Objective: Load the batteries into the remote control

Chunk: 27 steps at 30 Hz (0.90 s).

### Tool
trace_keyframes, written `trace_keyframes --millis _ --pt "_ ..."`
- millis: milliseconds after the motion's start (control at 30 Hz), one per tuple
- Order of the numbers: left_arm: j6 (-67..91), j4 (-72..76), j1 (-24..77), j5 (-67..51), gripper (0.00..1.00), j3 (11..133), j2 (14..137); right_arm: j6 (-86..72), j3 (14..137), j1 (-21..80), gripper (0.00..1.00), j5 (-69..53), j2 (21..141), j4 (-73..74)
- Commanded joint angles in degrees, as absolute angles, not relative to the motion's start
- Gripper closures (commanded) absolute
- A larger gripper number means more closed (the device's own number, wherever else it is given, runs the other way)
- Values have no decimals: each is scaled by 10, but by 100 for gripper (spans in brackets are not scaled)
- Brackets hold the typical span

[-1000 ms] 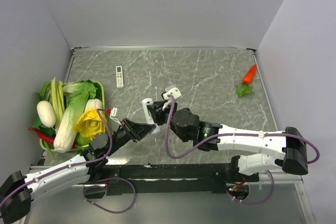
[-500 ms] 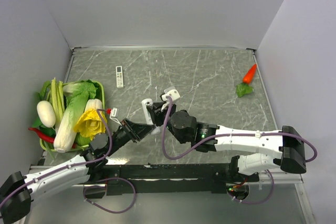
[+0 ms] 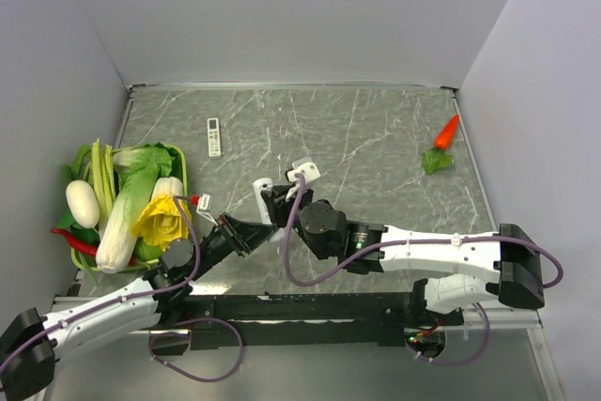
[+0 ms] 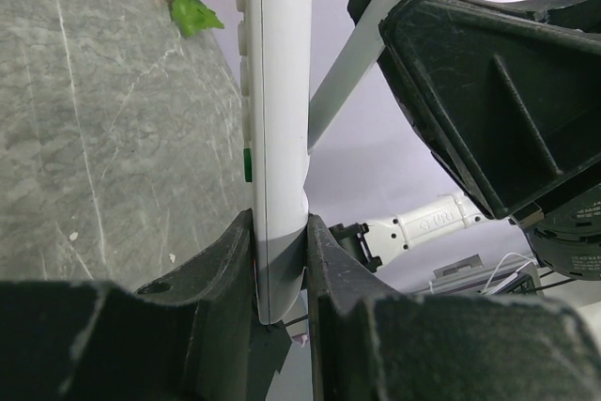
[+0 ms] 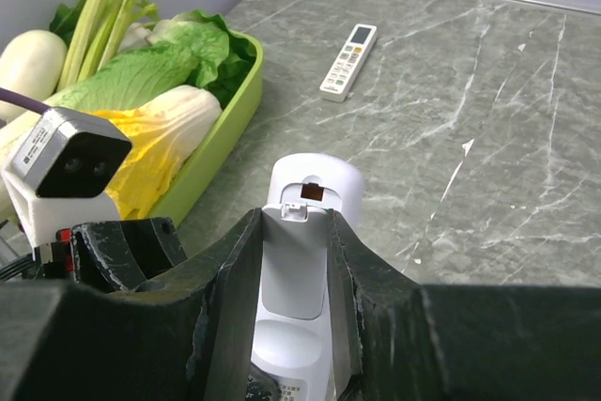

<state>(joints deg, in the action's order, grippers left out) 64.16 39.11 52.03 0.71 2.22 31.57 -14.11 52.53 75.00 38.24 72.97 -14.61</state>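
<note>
The remote control (image 3: 262,196) is a small white bar held upright near the table's middle front. My left gripper (image 3: 267,229) is shut on its lower end; in the left wrist view (image 4: 280,227) the remote (image 4: 279,91) stands edge-on between the fingers, with a small green spot on its side. My right gripper (image 3: 273,204) meets it from the right. In the right wrist view (image 5: 293,218) it is shut on the white back cover (image 5: 299,265), against the remote's rounded end (image 5: 317,174). The cover (image 4: 346,70) slants away from the remote. The batteries do not show clearly.
A slim white remote with button rows (image 3: 213,136) lies at the back left, also in the right wrist view (image 5: 348,61). A green tray (image 3: 184,176) of vegetables stands at the left edge. A toy carrot (image 3: 443,143) lies at the far right.
My right arm has shifted slightly left and nearer. Both grippers keep their hold, and the remote has hardly moved.
</note>
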Motion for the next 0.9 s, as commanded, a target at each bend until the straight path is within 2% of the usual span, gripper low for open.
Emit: trace_keyframes --millis 0,133,233,267,533,867 --pt "635 440 519 -2 98 1 299 -149 550 758 100 387 751 -122" --pt "636 438 519 -2 98 1 297 -152 555 758 96 381 762 -105" --pt "636 439 519 -2 98 1 300 -157 560 758 87 382 767 -93" --pt "635 441 519 -2 98 1 301 -159 562 758 80 384 769 -92" --pt "636 446 519 -2 98 1 308 -161 563 758 63 385 774 -91" --pt "644 452 519 -2 98 -16 306 -154 567 758 51 381 772 -98"
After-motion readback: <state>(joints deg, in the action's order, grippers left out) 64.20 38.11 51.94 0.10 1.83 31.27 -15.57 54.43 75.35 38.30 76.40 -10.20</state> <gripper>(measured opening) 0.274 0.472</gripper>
